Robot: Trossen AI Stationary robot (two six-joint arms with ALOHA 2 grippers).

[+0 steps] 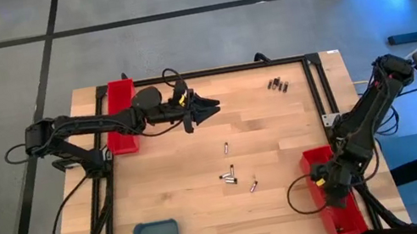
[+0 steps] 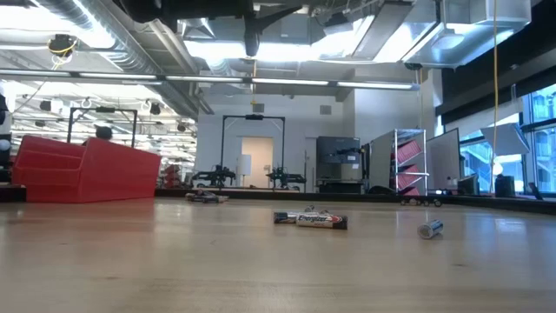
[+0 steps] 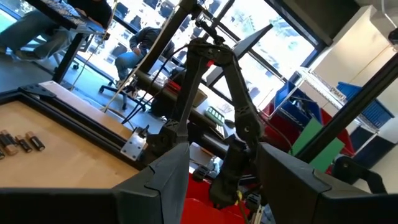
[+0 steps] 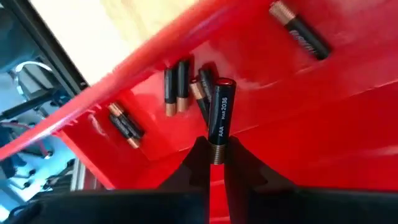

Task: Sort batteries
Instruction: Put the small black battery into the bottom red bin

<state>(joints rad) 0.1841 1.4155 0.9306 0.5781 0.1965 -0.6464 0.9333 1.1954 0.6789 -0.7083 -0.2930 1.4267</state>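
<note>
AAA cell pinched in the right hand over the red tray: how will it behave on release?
AAA cell is a smooth rigid cylinder, so it will likely roll or slide. The red tray wall should contain it. Right hand pinches only its end, so it may pivot.

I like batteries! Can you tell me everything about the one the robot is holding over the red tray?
The held battery is a slim black cylinder with one coppery end and white "AAA" lettering. The right gripper pinches one end between its dark fingers. It hangs inside the red tray, its free end among other loose batteries there.

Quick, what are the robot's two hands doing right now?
Left gripper: open, holding nothing, above the table.
Right gripper: shut on a battery, over the red tray.
</note>
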